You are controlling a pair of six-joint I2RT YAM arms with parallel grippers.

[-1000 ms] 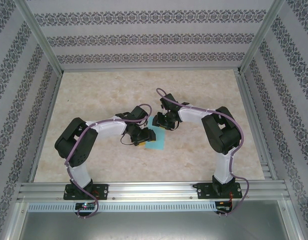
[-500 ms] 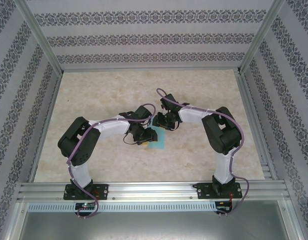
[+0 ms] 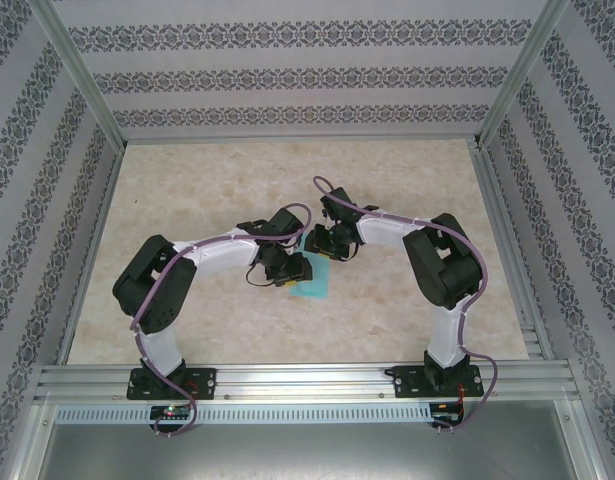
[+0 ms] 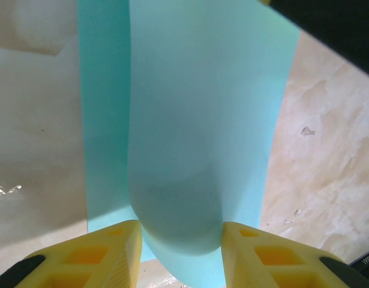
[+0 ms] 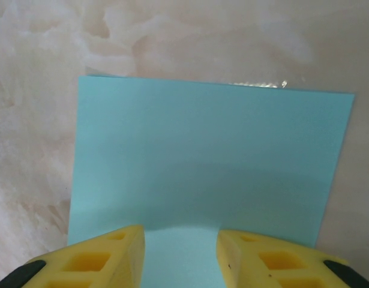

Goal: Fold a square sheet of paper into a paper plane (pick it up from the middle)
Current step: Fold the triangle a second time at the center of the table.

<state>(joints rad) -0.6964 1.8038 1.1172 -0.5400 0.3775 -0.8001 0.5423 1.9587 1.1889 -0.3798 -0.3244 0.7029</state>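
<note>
At the centre of the table (image 3: 217, 190), the square sheet of paper (image 3: 315, 288) was pinched into a bulge by the left gripper (image 4: 181, 228). The hold of the right gripper (image 5: 181, 233), at twelve o'clock, was unclear. Centre creasing was judged next.

Overview high behind, facing forward-down, wrist views close, sharing the paper (image 5: 208, 156)

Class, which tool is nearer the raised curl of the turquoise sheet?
Left. The left tool has the curl between its fingers; the right tool sits at the sheet's flat far edge.
</note>
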